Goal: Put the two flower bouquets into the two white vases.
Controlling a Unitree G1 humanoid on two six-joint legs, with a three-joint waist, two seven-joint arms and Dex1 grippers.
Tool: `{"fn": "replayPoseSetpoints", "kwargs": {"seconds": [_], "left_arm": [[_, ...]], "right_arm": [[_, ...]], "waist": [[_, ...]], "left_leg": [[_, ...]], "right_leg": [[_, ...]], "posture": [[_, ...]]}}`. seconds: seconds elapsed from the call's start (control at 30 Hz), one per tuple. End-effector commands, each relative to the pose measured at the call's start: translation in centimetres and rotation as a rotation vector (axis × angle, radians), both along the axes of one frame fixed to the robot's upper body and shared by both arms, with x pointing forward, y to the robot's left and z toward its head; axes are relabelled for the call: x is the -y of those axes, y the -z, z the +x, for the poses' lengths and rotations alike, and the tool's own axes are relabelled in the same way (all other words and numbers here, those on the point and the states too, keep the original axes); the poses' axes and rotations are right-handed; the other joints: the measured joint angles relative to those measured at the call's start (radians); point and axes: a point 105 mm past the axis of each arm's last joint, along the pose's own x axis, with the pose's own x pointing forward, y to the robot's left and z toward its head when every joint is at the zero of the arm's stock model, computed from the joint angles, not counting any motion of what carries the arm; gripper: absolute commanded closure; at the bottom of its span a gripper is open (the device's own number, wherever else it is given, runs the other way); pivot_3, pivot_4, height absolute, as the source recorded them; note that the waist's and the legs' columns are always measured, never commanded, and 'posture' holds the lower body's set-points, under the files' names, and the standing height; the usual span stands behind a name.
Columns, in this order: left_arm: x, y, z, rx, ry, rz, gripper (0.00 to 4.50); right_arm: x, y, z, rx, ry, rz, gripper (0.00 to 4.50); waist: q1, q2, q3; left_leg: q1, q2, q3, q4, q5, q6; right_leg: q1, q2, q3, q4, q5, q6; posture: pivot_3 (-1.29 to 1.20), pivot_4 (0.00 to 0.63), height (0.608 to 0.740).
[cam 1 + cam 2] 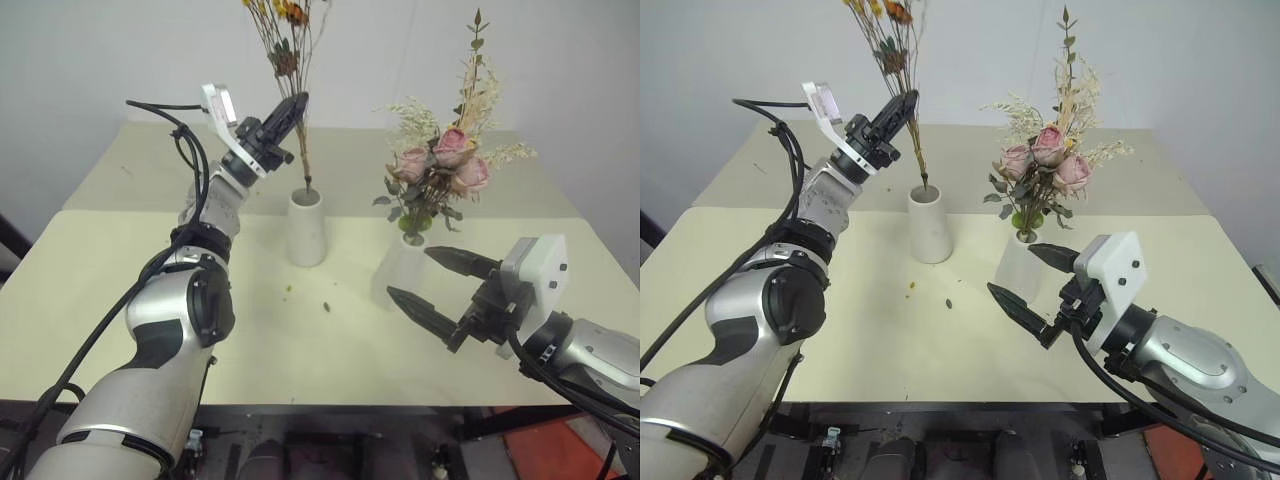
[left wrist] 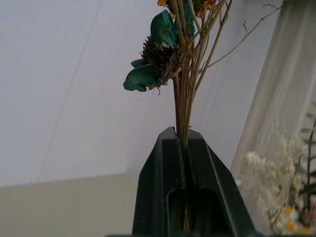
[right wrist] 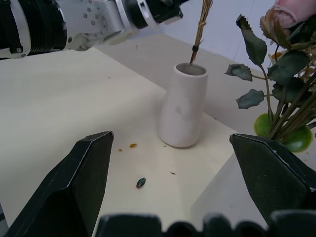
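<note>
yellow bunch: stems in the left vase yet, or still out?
In, just. The yellow bunch's stem ends sit inside the left vase's mouth, with the left gripper shut on the stems above.

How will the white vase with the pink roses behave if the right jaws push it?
The vase with pink roses probably tips easily: its bouquet is tall and wide above a narrow mouth. It looks light and smooth, so it may slide on the table.

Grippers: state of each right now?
Left gripper: shut on the yellow-orange bouquet, stem ends in the vase mouth.
Right gripper: open, holding nothing.
</note>
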Motion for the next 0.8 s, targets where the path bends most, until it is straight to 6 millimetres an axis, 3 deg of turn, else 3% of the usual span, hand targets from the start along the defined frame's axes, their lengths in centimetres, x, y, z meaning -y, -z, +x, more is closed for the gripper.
{"fn": "replayPoseSetpoints", "kwargs": {"seconds": [0.03, 0.6, 0.8], "left_arm": [[-0.6, -0.7, 0.1, 0.021, -0.033, -0.017, 4.45], [0.9, 2.5, 0.1, 0.008, -0.037, 0.084, 4.45], [0.7, 3.0, -0.2, 0.019, -0.011, 0.093, 2.79]], "right_arm": [[0.1, -1.0, -0.6, 0.058, 0.000, -0.003, 0.00], [0.1, -0.6, -0.5, 0.051, 0.018, -0.008, 0.00], [0.1, -0.4, -0.6, 0.051, 0.025, -0.013, 0.00]], "waist": [[0.000, 0.000, 0.000], [0.000, 0.000, 0.000], [0.000, 0.000, 0.000]], "left_leg": [[0.000, 0.000, 0.000, 0.000, 0.000, 0.000], [0.000, 0.000, 0.000, 0.000, 0.000, 0.000], [0.000, 0.000, 0.000, 0.000, 0.000, 0.000]], "right_leg": [[0.000, 0.000, 0.000, 0.000, 0.000, 0.000], [0.000, 0.000, 0.000, 0.000, 0.001, -0.001], [0.000, 0.000, 0.000, 0.001, 0.001, -0.001]], "posture": [[0.00, 0.150, 0.740], [0.00, 0.150, 0.740], [0.00, 0.150, 0.740]]}}
